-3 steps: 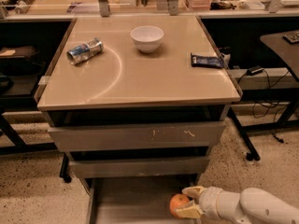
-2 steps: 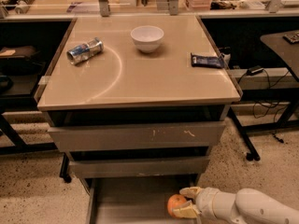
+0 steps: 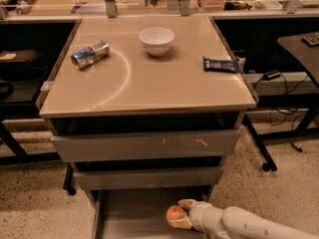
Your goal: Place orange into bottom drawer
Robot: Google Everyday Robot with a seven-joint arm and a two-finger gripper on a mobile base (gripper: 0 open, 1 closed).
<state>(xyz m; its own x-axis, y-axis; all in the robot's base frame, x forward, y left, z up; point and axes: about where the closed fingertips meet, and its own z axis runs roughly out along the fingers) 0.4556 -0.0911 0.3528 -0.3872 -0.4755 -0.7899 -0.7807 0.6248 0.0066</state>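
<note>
The orange (image 3: 175,213) is a round orange fruit held between the yellowish fingers of my gripper (image 3: 180,212), low in the camera view. The gripper is shut on it, and the white arm comes in from the lower right corner. The bottom drawer (image 3: 129,218) is pulled out below the cabinet, a grey tray with a flat floor. The orange hangs over the right part of the drawer's floor, a little right of its middle; whether it touches the floor I cannot tell.
Above the drawer are the plain middle drawer front (image 3: 149,177) and the scratched top front (image 3: 144,144). On the tabletop (image 3: 124,83) lie a white bowl (image 3: 156,40), a tipped can (image 3: 90,54) and a dark snack bar (image 3: 220,64). Desks and cables stand at both sides.
The gripper with the orange has moved a little to the left, further over the open bottom drawer. Nothing on the tabletop has moved.
</note>
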